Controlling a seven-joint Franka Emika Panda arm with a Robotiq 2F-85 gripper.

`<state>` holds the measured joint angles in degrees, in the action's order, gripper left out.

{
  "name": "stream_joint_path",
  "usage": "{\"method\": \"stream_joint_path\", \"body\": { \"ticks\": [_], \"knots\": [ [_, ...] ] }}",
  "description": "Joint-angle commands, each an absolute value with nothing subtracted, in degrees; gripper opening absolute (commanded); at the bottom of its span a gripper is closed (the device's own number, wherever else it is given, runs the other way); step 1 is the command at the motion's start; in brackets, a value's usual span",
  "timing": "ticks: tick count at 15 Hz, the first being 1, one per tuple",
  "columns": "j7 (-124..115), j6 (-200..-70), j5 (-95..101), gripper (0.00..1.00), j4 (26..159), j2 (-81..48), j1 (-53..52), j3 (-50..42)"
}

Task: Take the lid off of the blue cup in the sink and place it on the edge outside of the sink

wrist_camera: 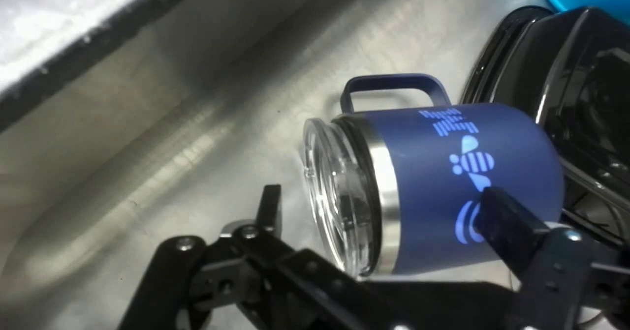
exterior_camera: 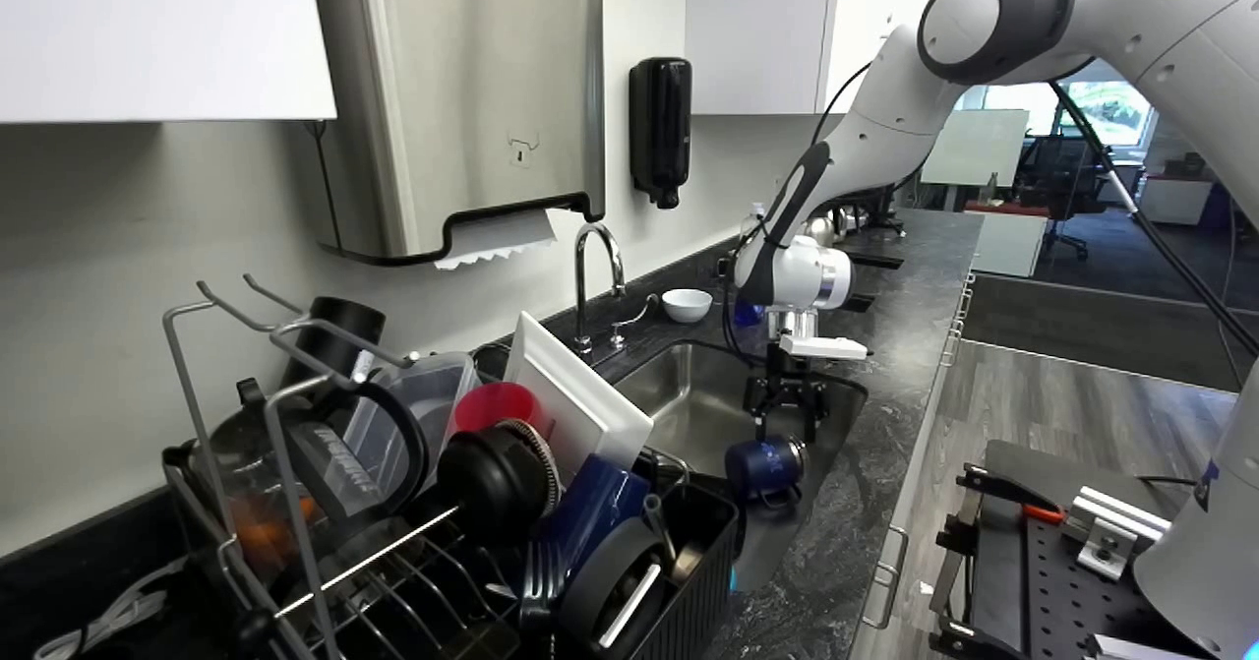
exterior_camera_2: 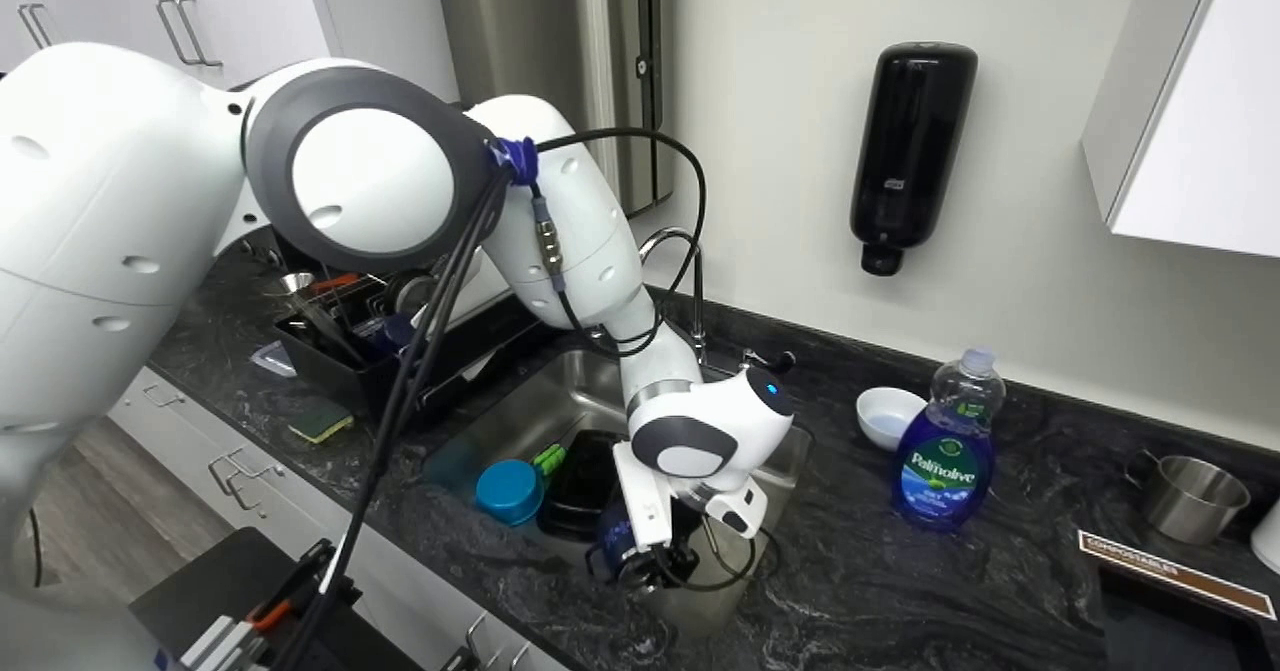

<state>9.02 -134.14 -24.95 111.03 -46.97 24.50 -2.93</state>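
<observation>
Fingers apart above blue cup, clear lid on, steel sink, marbled counter, pale wall

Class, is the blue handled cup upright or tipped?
Tipped: the blue handled cup lies printed side up, clear round lid facing sideways.

The cup is showing blue with 1 paler striped bee; the lid is looking clear.
</observation>
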Motion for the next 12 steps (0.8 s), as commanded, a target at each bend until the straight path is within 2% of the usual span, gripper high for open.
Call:
{"method": "stream_joint_path", "body": {
  "ticks": [1,12],
  "knots": [
    [12.27,-133.64,-27.25,1.00,108.90,-48.86,27.45,-0.98],
    [19.30,-134.58,-32.98,1.00,108.45,-49.15,32.52,1.61]
  ]
}}
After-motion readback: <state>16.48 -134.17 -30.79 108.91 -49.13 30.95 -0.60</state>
